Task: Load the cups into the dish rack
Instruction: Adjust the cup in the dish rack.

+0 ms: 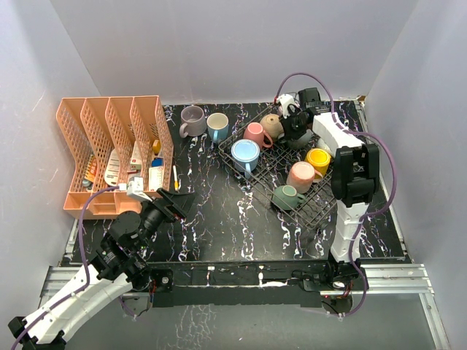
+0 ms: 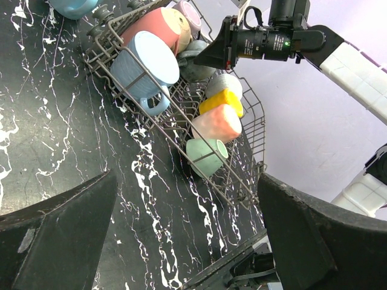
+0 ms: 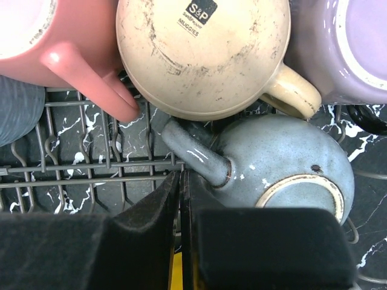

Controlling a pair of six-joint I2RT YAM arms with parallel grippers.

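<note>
The right claw point(image 3: 181, 184) is shut on nothing, and the grey cup point(image 3: 284, 163) is seen just ahead of it in the dish rack point(image 3: 91, 166). By any forward push its handle could be struck and the tan cup point(image 3: 199, 60) beyond dislodged.

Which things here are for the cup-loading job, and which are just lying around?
For the job: dish rack; inside it, blue cup, pink cup, tan cup, yellow cup, peach cup, green cup, grey cup, lilac cup; outside it, mauve cup, pale cup.
Just lying about: orange organiser, packets inside it.
</note>
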